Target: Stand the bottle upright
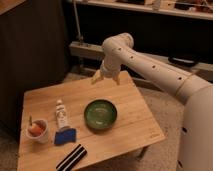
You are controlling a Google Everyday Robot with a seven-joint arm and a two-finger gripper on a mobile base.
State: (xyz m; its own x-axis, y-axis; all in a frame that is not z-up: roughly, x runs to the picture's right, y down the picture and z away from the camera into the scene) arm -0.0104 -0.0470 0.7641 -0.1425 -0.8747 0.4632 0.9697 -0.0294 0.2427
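Note:
The bottle [61,114] lies flat on the wooden table [125,95], left of the green bowl [100,113]; it is slim and whitish with a darker band, its cap toward the table's back. My gripper [105,78] hangs in the air over the far side of the table, well above and behind the bowl, up and to the right of the bottle. Its two pale fingers [96,78] are spread apart and hold nothing. The white arm reaches in from the right.
A white cup [37,131] with orange contents stands at the table's left front. A blue object [65,136] lies just in front of the bottle. A black-and-white striped item [72,158] lies near the front edge. Dark cabinets and a shelf stand behind.

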